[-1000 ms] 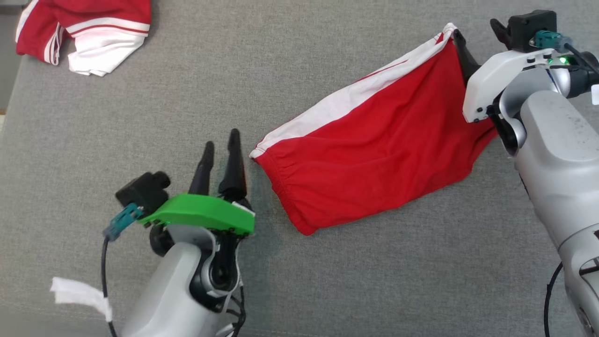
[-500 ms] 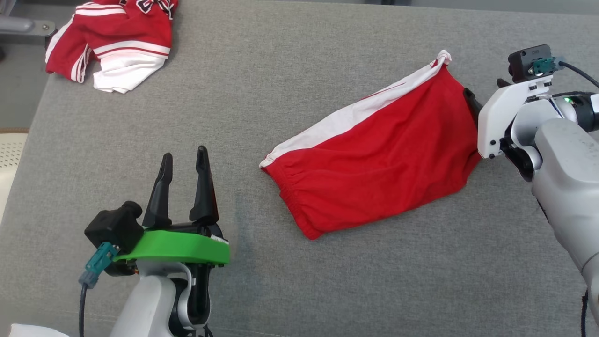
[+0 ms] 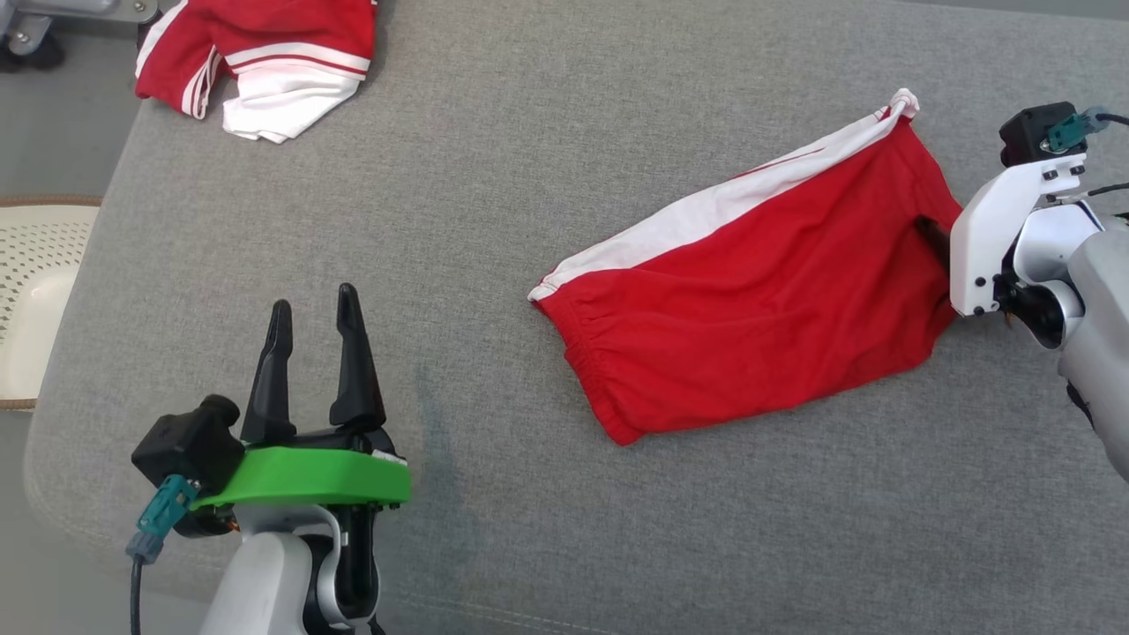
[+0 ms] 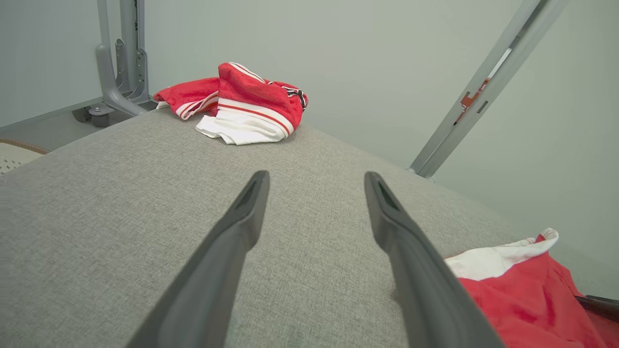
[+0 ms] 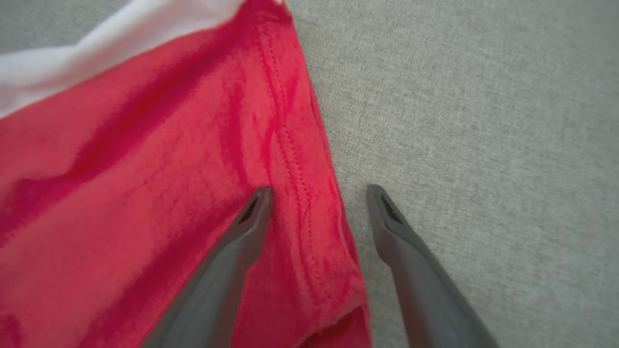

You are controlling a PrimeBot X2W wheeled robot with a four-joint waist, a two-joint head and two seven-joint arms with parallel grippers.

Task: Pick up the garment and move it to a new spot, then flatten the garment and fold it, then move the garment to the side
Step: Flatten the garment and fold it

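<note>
The garment (image 3: 750,291) is a pair of red shorts with a white side stripe, lying folded flat on the grey cushioned surface (image 3: 529,132). My left gripper (image 3: 309,304) stands open and empty well to the left of its waistband; in the left wrist view the gripper (image 4: 316,181) hovers over bare grey cloth, with the garment (image 4: 522,290) at the lower right. My right gripper (image 3: 937,242) is at the garment's right edge, mostly hidden by its white wrist mount. In the right wrist view the gripper (image 5: 319,193) is open and straddles the stitched hem (image 5: 290,159), one finger over red fabric, the other over grey.
A second red and white garment (image 3: 265,62) lies crumpled at the far left corner. A pale perforated seat (image 3: 35,291) stands off the surface's left edge. Grey metal frame legs (image 4: 121,58) rise behind it, and a slanted bar (image 4: 483,82) stands to the right.
The head camera has shifted. My left gripper has drawn back from the waistband to the left. My right gripper has moved from the garment's far corner to the middle of its right edge.
</note>
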